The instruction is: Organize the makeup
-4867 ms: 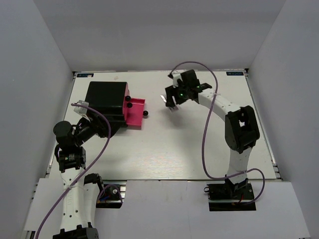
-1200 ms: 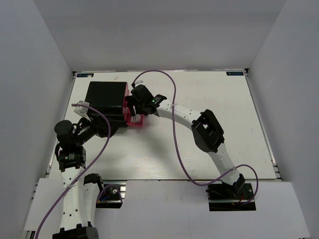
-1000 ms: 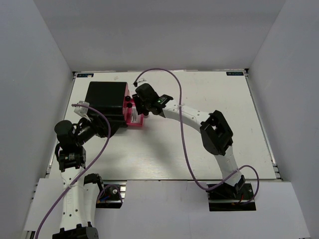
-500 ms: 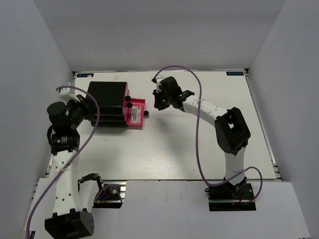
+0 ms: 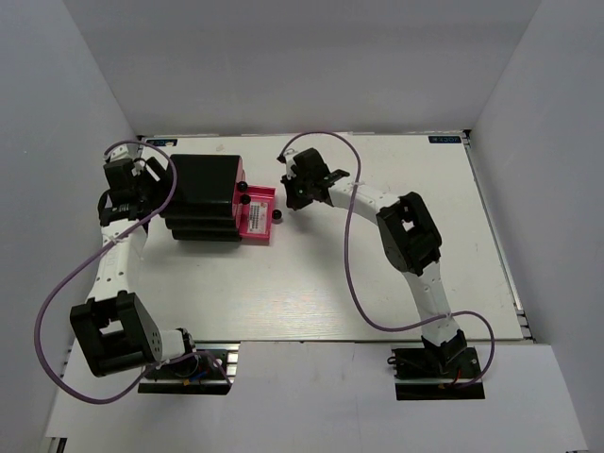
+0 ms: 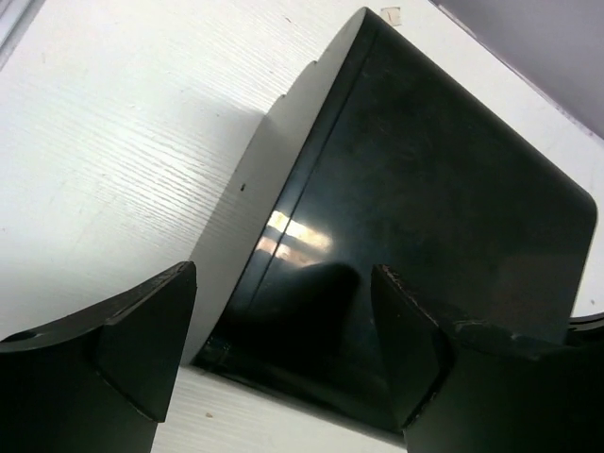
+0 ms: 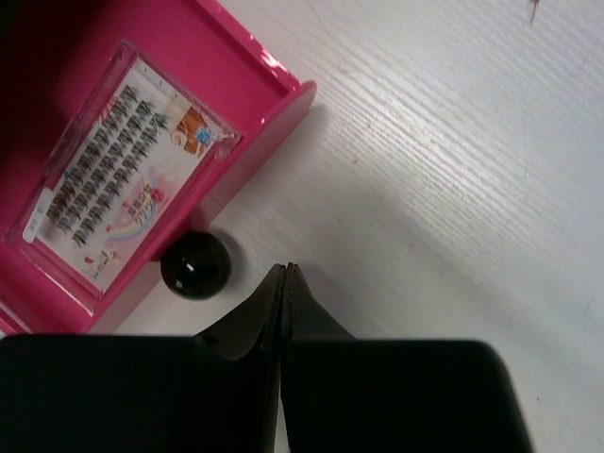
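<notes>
One piece of makeup shows: a white, red-printed packet (image 7: 121,182) lying flat in the open pink drawer (image 7: 62,66) of the black box (image 5: 201,189). From above, the packet (image 5: 255,217) sits mid-drawer (image 5: 267,192). My right gripper (image 7: 286,270) is shut and empty, its tip over the table just right of the drawer's round black knob (image 7: 195,266). My left gripper (image 6: 283,326) is open at the box's left side, with the black box's (image 6: 434,189) lower corner between its fingers (image 6: 149,344); contact is unclear. Seen from above, the right gripper (image 5: 287,201) and left gripper (image 5: 156,185) flank the box.
The black knob (image 5: 276,217) sticks out of the drawer front toward the table's middle. Two more black knobs (image 5: 244,193) show on the box's shut drawers. White walls ring the table (image 5: 377,274). Purple cables loop over both arms.
The right gripper let the packet go in the drawer, pulled out and shut. The left arm swung from the box's front-left corner up to its left side with its gripper open.
</notes>
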You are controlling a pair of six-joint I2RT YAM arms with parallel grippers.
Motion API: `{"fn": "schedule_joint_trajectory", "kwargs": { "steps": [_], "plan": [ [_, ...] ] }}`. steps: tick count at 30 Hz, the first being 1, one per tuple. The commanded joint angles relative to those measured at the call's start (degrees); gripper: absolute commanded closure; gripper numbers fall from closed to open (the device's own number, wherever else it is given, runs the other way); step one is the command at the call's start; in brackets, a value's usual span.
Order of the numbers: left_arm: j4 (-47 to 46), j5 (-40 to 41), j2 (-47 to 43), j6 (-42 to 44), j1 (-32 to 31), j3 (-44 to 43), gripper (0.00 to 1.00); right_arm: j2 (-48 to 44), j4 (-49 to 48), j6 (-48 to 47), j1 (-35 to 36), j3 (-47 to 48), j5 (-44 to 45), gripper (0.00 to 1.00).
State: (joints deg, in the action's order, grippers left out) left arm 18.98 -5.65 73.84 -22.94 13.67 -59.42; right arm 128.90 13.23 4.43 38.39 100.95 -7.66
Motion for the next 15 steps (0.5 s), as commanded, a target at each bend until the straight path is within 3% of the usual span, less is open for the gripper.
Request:
{"fn": "schedule_joint_trajectory", "kwargs": {
  "steps": [1,9,15],
  "plan": [
    [-1.40,3.45,-0.81,0.79,0.04,-2.37,0.15,1.35,-0.58,-0.21,0.37,4.52,1.33,1.00],
    [-3.34,1.61,1.56,0.97,0.04,-1.58,0.15,4.60,-0.84,1.81,0.37,6.89,-4.02,1.00],
    [-3.69,-0.59,2.01,1.40,0.04,-1.40,0.15,8.73,0.74,2.08,1.25,13.83,-8.41,1.00]
  ]
}}
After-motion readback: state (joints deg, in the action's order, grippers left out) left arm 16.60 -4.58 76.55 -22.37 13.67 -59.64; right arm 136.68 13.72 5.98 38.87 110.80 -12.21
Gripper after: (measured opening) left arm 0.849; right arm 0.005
